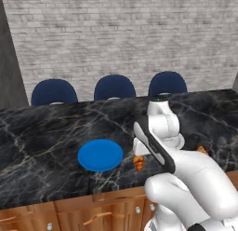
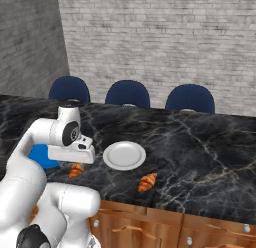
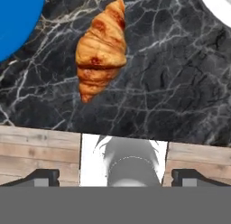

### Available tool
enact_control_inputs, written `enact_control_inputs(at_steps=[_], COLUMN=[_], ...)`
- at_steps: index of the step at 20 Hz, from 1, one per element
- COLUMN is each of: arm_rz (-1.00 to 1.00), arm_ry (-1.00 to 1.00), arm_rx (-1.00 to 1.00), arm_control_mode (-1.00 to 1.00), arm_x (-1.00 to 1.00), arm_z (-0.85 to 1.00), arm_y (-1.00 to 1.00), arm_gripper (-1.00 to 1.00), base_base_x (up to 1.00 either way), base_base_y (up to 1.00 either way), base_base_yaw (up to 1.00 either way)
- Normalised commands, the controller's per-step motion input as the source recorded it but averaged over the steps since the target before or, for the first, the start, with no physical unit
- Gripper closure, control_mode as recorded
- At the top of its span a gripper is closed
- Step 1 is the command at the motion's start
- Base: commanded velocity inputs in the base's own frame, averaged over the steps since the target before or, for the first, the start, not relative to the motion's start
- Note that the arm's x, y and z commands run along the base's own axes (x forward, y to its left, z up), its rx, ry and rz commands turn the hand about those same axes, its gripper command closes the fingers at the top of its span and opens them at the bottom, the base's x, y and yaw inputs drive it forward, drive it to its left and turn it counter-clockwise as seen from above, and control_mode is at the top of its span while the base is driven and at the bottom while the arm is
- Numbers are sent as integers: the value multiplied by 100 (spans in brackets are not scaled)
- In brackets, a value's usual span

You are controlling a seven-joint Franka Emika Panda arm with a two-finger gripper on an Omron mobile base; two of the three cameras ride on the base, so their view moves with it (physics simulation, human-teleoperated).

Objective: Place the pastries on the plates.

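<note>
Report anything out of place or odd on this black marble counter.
Nothing is spilled or damaged. Both small golden-brown croissants lie on the bare counter near its front edge, while the round blue plate and white plate sit empty.

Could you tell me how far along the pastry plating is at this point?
Nothing is plated yet: the blue plate and white plate are both bare. The gripper, open and holding nothing, hovers over the left croissant between the plates. The other croissant lies on the counter. Both placements remain.
</note>
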Motion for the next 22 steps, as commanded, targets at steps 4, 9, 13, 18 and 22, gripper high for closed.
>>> enact_control_inputs(at_steps=[4,9,13,18,22], arm_rz=[0,0,0,-3,-13], arm_ry=[8,11,5,5,21], arm_rx=[0,1,0,0,-4], arm_control_mode=[-100,-100,-100,-100,-100], arm_x=[50,62,36,47,39], arm_z=[-58,-62,-9,-11,-57], arm_y=[6,22,41,9,0], arm_gripper=[-100,-100,-100,-100,-100], base_base_x=[0,0,0,0,0], base_base_y=[0,0,0,0,0], base_base_yaw=[0,0,0,0,0])
